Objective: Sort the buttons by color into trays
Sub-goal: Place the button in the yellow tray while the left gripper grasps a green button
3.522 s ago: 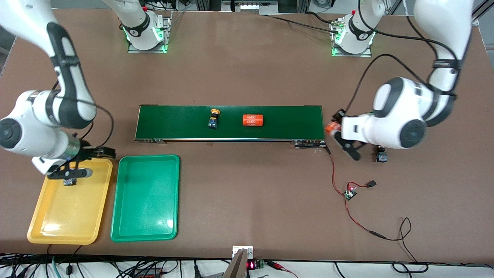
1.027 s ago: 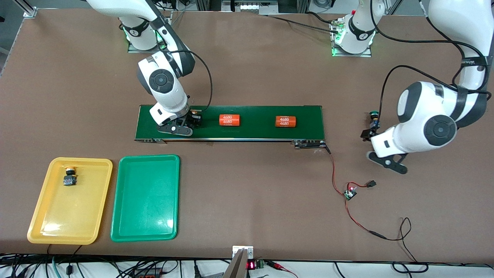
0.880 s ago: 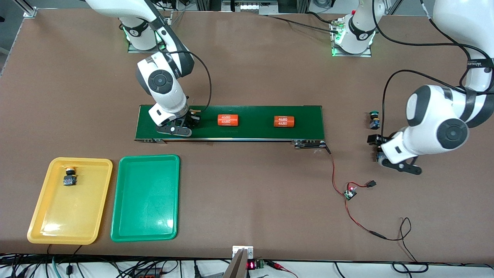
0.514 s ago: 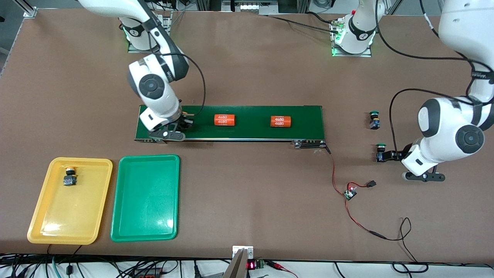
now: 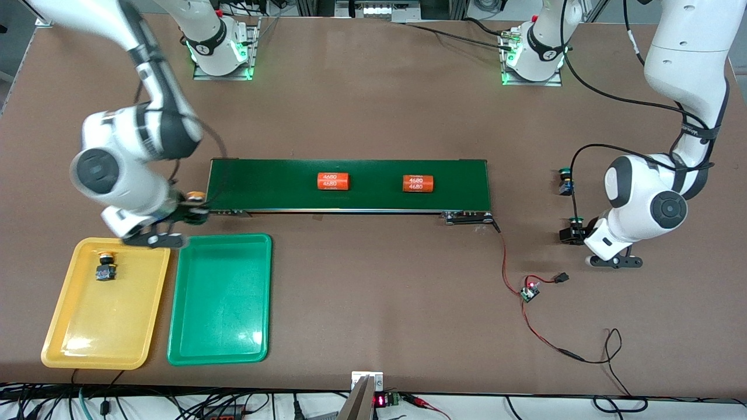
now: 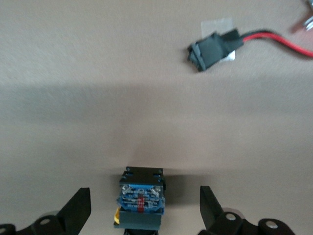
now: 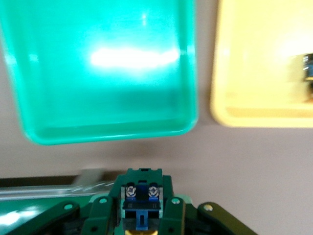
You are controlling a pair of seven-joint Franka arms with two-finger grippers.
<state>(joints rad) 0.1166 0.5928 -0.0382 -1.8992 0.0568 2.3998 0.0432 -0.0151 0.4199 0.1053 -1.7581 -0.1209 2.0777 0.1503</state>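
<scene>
My right gripper is shut on a yellow-capped button and hangs over the bare table between the belt's end and the trays. In the right wrist view the button's black-and-blue body sits clamped between the fingers, with the green tray and yellow tray below. Another yellow-capped button lies in the yellow tray, beside the bare green tray. My left gripper stands open around a green-capped button on the table; its body lies between the fingers. A second green-capped button lies farther from the front camera.
Two orange cylinders printed 4680 lie on the long dark-green conveyor belt. A small circuit board with red and black wires and a black connector lies on the table close to the left gripper.
The right gripper closed on the yellow-capped button on the belt and carried it off the belt's end toward the trays. The left gripper came back around the nearer green-capped button. Both cylinders drifted along the belt.
</scene>
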